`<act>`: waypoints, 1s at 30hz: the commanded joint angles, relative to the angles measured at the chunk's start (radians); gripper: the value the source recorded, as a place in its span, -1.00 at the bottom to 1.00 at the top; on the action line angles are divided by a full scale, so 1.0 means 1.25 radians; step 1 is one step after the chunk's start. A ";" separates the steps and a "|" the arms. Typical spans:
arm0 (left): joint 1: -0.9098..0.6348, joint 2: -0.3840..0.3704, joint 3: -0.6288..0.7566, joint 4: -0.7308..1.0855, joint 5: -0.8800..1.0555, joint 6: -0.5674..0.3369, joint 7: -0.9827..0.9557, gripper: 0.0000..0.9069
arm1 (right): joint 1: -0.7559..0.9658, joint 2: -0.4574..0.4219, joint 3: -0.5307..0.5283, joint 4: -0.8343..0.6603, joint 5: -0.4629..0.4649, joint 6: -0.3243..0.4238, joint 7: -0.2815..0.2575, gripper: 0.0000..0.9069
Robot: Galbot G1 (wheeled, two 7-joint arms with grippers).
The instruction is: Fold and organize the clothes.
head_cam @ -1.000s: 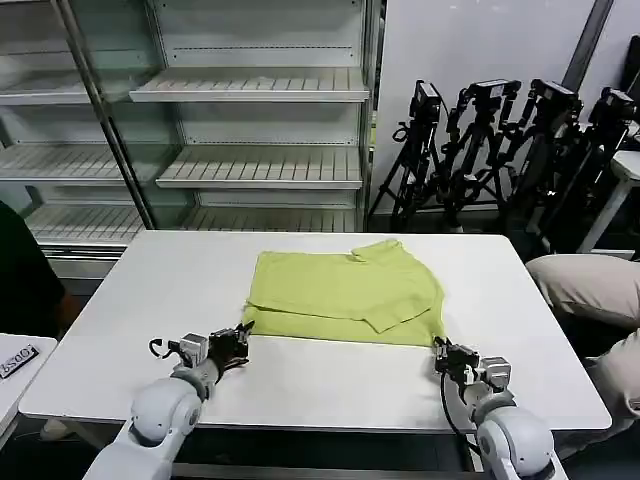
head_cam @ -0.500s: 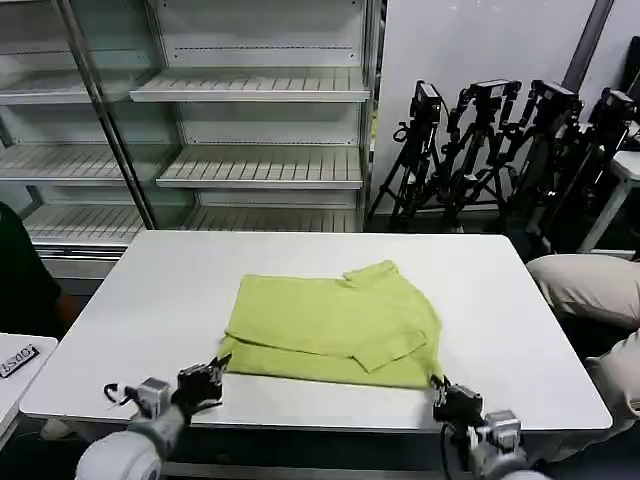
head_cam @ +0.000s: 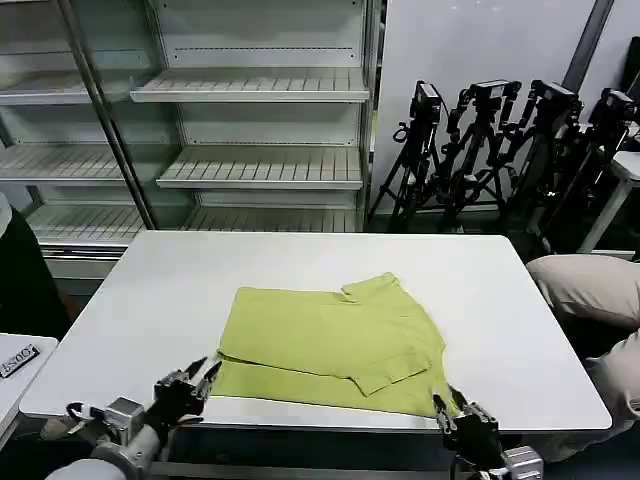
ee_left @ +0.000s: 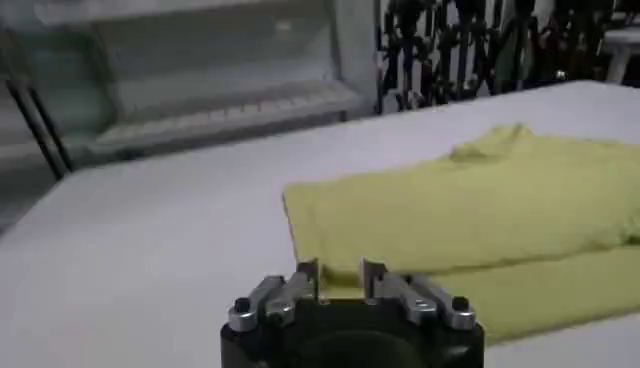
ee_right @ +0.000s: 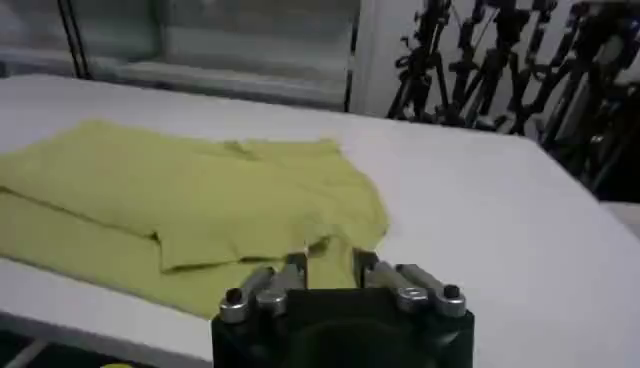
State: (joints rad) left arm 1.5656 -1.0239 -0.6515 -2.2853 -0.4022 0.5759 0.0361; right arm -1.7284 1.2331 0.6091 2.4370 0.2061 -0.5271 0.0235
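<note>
White table with lime shirt, left gripper and right gripper parted at its near hem.

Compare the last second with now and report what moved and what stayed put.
Both grippers, left and right, pulled back toward the robot at the table's near edge, dragging the shirt nearer by its front corners. Its fold stayed as it was.

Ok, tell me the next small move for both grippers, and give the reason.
Probably move both open, empty grippers forward to the shirt's far corners. The left gripper and right gripper each sit at a near corner of the shirt, which lies partly folded at the white table's near edge.
</note>
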 commanded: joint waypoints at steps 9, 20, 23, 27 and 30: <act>-0.445 0.043 0.225 0.290 -0.058 -0.003 -0.002 1.00 | 0.625 0.001 -0.186 -0.454 0.060 -0.040 0.080 1.00; -0.652 0.022 0.327 0.576 -0.095 0.000 0.014 1.00 | 0.832 0.084 -0.274 -0.720 0.105 -0.041 0.140 1.00; -0.676 0.010 0.332 0.629 -0.105 0.001 0.016 1.00 | 0.865 0.106 -0.274 -0.795 0.099 -0.041 0.131 1.00; -0.697 -0.007 0.335 0.670 -0.104 0.001 0.022 1.00 | 0.872 0.133 -0.272 -0.849 0.072 -0.040 0.124 1.00; -0.697 -0.021 0.342 0.689 -0.089 0.001 0.023 1.00 | 0.871 0.144 -0.268 -0.861 0.075 -0.040 0.130 1.00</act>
State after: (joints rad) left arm 0.8469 -1.0188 -0.2923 -1.6527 -0.5087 0.5742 0.0574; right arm -0.7844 1.3575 0.3170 1.5770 0.3027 -0.5733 0.1694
